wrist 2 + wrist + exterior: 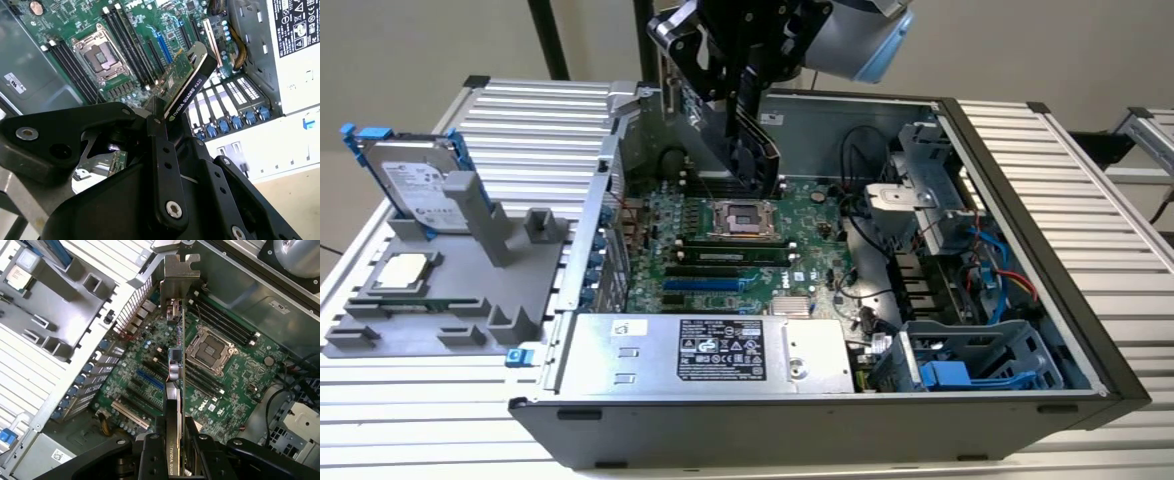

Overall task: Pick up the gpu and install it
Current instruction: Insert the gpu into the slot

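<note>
— What do we have in hand?
— Our gripper [744, 105] has its jaws closed tight on the gpu [189, 86]. In the second wrist view we see them pinch the card near one end.
— And where do we hold the card?
— We hold it on edge above the open computer case [1047, 210], high over the motherboard [720, 272] and the CPU socket [744, 218]. Its silver bracket [176, 277] points away from our fingers.
— What do we see outside the case?
— On the exterior view's left, the hard drive [416, 185] stands in the grey holder [447, 325], and the CPU chip [403, 270] lies flat just beside it.
</note>
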